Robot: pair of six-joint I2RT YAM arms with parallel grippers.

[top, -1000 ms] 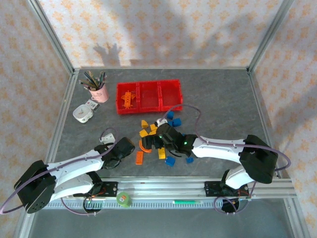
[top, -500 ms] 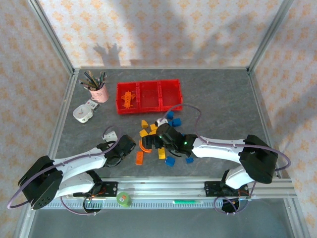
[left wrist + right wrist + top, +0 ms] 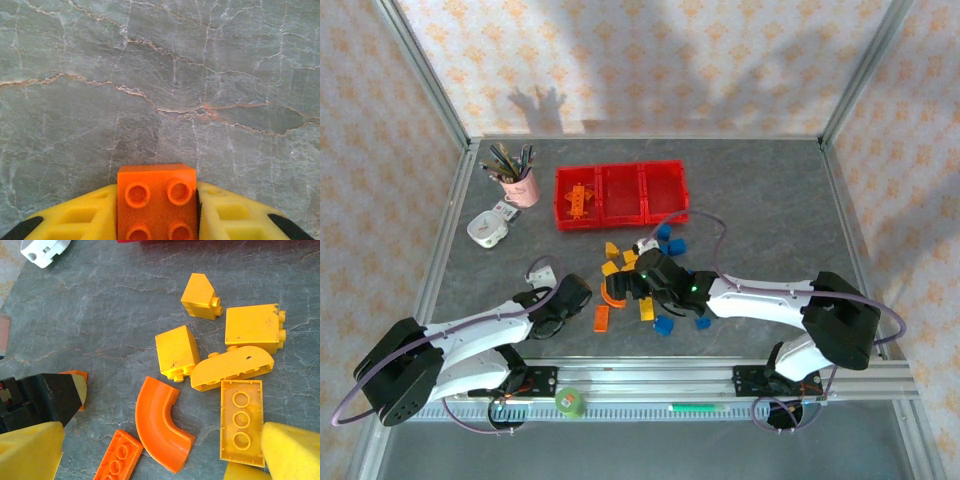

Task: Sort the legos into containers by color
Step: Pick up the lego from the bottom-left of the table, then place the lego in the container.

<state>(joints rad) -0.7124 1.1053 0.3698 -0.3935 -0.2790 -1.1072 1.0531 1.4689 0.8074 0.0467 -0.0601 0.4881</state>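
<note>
The left pincer [image 3: 156,212] is seen clenched on an orange brick [image 3: 156,190], which is squeezed by its flat sides between the two yellow pads [image 3: 82,217], bumps facing up. Grey tabletop [image 3: 160,75] is seen beyond it, and it cannot be told if the brick is lifted yet. From above, the left pincer [image 3: 565,303] is found low at the left side of the pile. The right pincer [image 3: 160,455] is held wide open over the pile with nothing gripped. An orange arch [image 3: 160,432] is seen between its fingers, and yellow bricks [image 3: 177,350] are spread just past it. Blue bricks [image 3: 663,325] are scattered at the near and far sides of the pile. The red tray [image 3: 622,224] with its three bins is set farther back, close behind the pile. Some orange pieces [image 3: 578,198] are seen in its left bin, so the held brick is probably meant to be dropped there. The bricks are judged to be light, hard and smooth, so they could be flicked away or slipped out if pinched at a corner. Each one is best taken by two flat sides, and the arch is best taken across its flat faces, not its curve
</note>
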